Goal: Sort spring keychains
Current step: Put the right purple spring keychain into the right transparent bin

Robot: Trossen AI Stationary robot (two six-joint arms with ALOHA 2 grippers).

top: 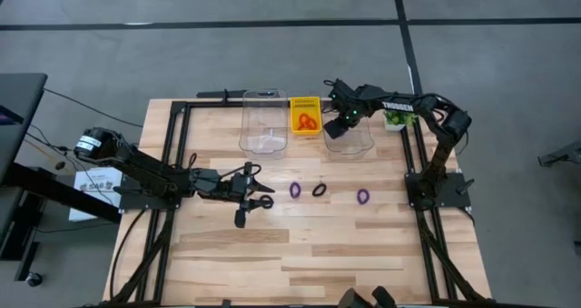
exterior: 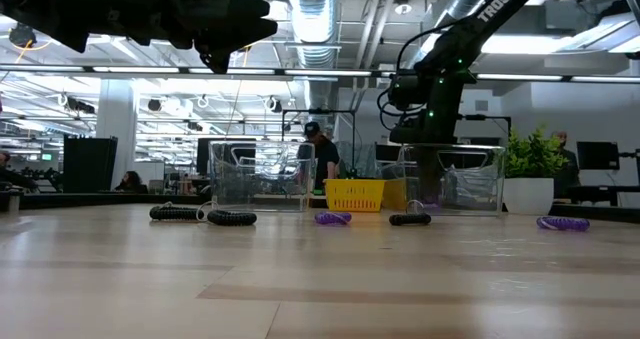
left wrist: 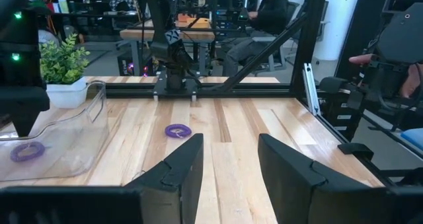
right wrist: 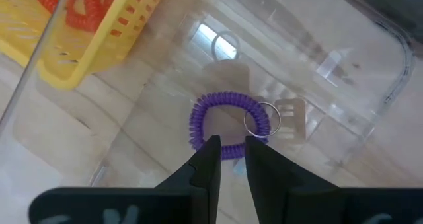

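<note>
Spring keychains, small coiled loops, lie in several places. Largest first: the pale wooden table carries two clear plastic bins, the left clear bin and the right clear bin, with a small yellow slotted basket between them holding orange-red coils. The left gripper hovers near the table's left side, fingers spread, holding nothing. The right gripper hangs over the right bin, fingers slightly parted and empty, above a purple coil lying inside. On the table sit a purple loop, a black loop and another purple loop.
</note>
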